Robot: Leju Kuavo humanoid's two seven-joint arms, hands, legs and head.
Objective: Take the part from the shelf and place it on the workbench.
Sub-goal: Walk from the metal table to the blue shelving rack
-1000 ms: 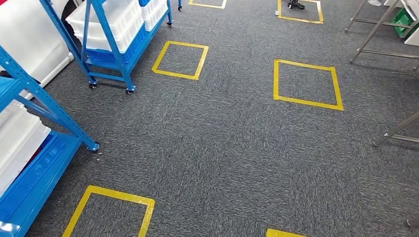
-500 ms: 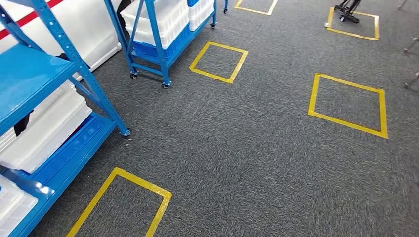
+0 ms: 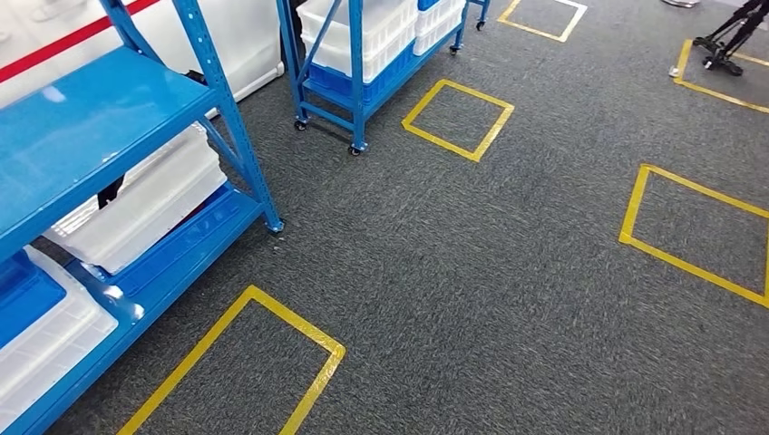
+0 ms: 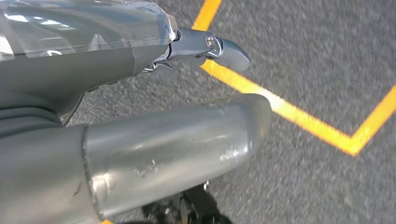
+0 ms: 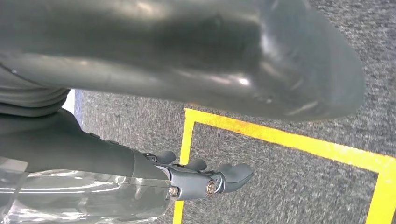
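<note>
Grey carpet (image 3: 472,272) covered the floor, marked with yellow tape squares (image 3: 458,118). A blue shelf (image 3: 100,127) stood at the left in the head view, white bins (image 3: 145,204) on its lower levels; a second blue rack (image 3: 363,54) with white bins stood farther off. No part could be made out; no writing was legible. Left hand (image 4: 154,112) and right hand (image 5: 196,79) hung over the carpet, fingers extended, holding nothing.

Near blue shelf (image 3: 109,118) cut off at left edge, far tripod (image 3: 725,41) cropped at top
</note>
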